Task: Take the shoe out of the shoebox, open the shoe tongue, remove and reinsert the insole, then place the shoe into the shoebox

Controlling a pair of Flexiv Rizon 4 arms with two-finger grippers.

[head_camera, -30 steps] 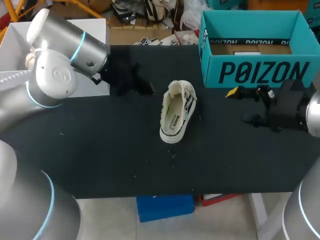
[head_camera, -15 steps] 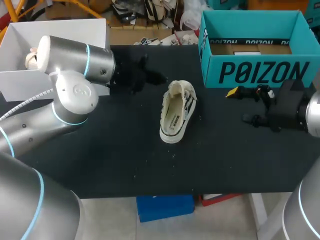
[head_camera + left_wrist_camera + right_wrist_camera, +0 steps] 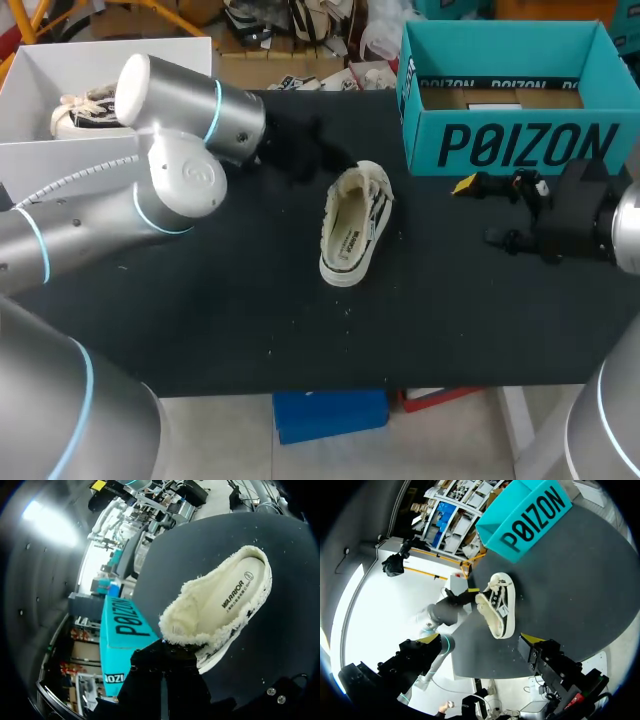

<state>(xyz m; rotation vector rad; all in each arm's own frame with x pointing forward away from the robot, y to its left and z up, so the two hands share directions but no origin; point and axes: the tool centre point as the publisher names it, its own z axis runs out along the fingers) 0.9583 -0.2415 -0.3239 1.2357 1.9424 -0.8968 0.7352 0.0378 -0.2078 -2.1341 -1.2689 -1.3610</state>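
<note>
Shoe (image 3: 355,225), one, lies near one teal shoebox (image 3: 510,145); right pincer (image 3: 480,638) spread, left pincer (image 3: 165,652) shut.

I count one shoe (image 3: 355,225) and one teal shoebox (image 3: 520,145) on my bench (image 3: 200,300). Two tools are over it: my left tool (image 3: 320,158) and my right tool (image 3: 480,212).

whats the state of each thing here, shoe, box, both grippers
shoe: out of the box, on the table, opening up
insole: in the shoe
shoebox: open, no shoe seen inside
left gripper: at the shoe's laced end, fingers shut, grip cannot be told
right gripper: fingers open, empty, in front of the shoebox
</note>
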